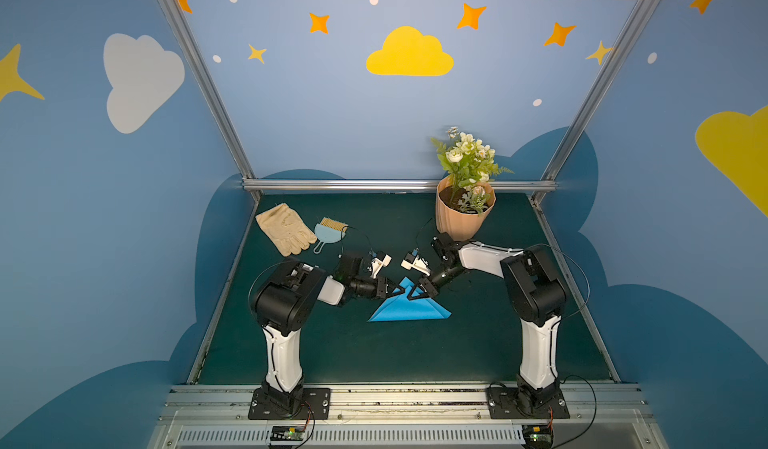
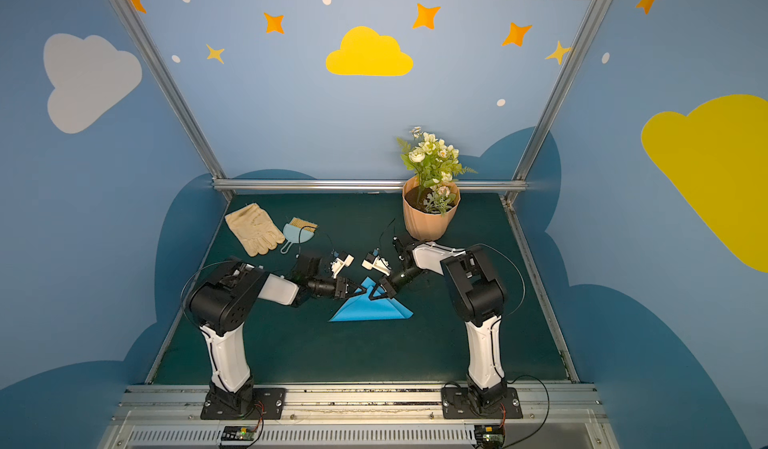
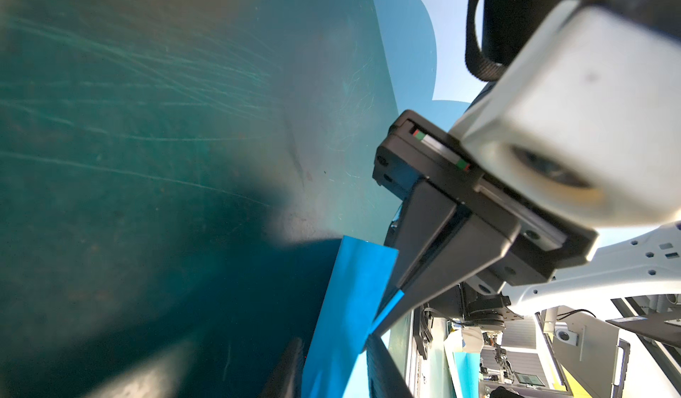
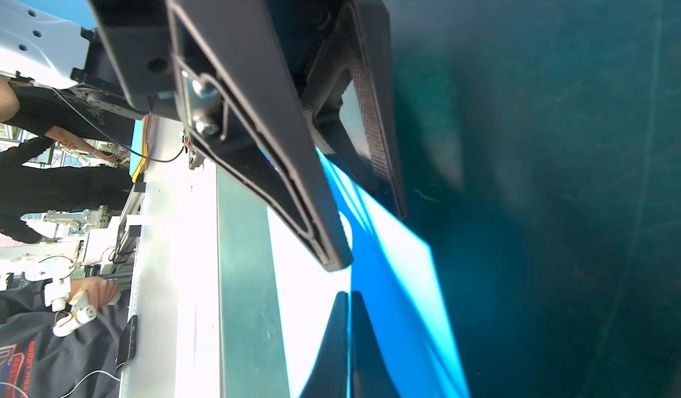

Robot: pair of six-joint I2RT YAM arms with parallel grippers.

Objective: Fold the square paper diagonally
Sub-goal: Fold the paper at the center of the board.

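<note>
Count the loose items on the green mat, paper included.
4: the square paper in the middle; the glove back left; the dustpan beside it; the flowerpot back right. Something small could be hidden.

far-right: flowerpot [image 1: 461,222] | far-left: glove [image 1: 284,228], dustpan [image 1: 328,235] | near mat [image 1: 395,355]: free

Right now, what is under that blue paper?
Only the dark green table shows around the paper, which lies as a folded triangle. The right tool pinches it near its far corner. Whatever lies beneath it is covered.
</note>
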